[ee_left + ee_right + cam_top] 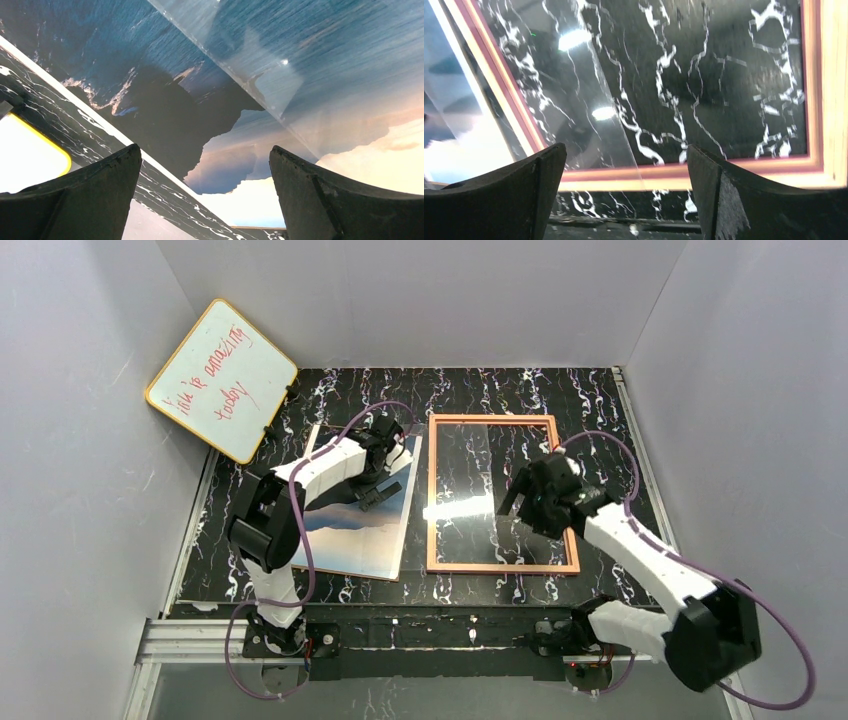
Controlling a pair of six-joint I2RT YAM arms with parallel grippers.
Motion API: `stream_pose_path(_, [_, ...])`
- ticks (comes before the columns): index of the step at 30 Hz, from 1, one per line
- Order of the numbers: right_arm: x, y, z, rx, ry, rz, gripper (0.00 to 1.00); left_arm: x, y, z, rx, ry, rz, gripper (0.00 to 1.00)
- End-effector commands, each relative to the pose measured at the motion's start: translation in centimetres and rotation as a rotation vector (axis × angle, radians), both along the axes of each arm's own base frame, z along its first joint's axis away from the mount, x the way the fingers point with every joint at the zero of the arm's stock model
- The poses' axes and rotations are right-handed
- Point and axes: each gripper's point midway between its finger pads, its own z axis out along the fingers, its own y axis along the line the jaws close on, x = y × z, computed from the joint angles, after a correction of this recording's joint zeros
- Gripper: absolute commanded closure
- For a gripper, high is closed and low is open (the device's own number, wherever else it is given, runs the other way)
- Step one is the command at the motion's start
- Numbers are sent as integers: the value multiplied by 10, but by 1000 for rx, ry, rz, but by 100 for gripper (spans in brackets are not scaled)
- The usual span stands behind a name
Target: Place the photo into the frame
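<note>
— Two grippers to account for. How does the left gripper [201,165] stand?
— Wide, with nothing between its fingers [85,195]. It hangs over the photo [355,530], above the far part of the print — its wrist camera looks down on dark headland, blue sea and pale orange sky.
— And the right gripper [625,160]?
— Wide as well, and empty (both dark fingers show at the bottom of its own view, well apart). It is over the frame [495,420], toward the right rail; it does not touch the pane.
— Where does the photo lie?
— Picture side up on the black marbled worktop [500,390], left of the frame and just beside it, turned slightly askew. It is outside the frame, not in it.
— The frame itself?
— Flat on the worktop, centre-right, its long sides running away from the arms. The marble pattern shows through the pane, with a bright glare across the middle.
— Anything else?
— One yellow-edged whiteboard [222,380] with red writing, propped against the left wall at the far-left corner, apart from both.
</note>
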Motion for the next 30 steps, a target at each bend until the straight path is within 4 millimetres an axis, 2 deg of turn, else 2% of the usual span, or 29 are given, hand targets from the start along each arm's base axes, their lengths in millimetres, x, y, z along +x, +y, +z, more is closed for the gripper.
stream_pose_path(1, [41, 17, 5, 189, 12, 179, 1, 9, 3, 26, -5, -48, 1, 2])
stream_pose_path(7, [87, 37, -7, 255, 49, 313, 2, 24, 22, 39, -27, -59, 46, 2])
stream_pose_path(12, [113, 45, -17, 354, 41, 347, 4, 29, 44, 25, -33, -37, 108, 2])
stream_pose_path(17, [120, 43, -40, 393, 92, 356, 8, 25, 41, 0, -52, -11, 142, 2])
stream_pose_path(22, [120, 47, -55, 433, 111, 370, 12, 28, 32, -17, -85, 5, 177, 2])
stream_pose_path(26, [120, 57, -51, 539, 96, 399, 16, 26, 26, -29, -96, 32, 185, 3])
stream_pose_path(30, [121, 67, -52, 628, 107, 414, 25, 23, 24, -43, -90, 59, 190, 3])
